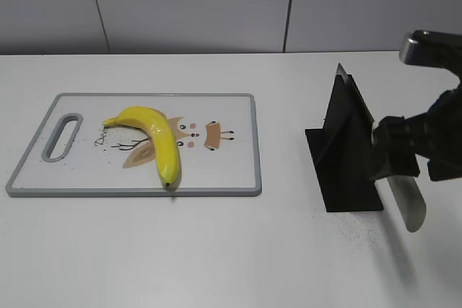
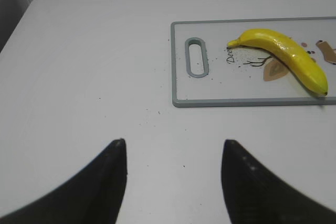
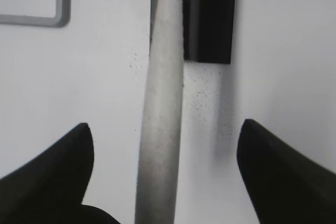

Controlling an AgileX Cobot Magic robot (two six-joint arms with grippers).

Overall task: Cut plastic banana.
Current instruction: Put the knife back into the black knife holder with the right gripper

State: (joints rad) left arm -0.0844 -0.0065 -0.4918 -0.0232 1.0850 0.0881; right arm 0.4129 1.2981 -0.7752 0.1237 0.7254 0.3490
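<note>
Banana: whole, on board; likely light, rigid, slick; hold mid-body. Left gripper spread, empty; right gripper open around knife handle, not gripping.

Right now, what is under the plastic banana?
The plastic banana lies on a white cutting board with a grey rim, across a cartoon print. The banana covers part of that print, so that part cannot be seen.
</note>
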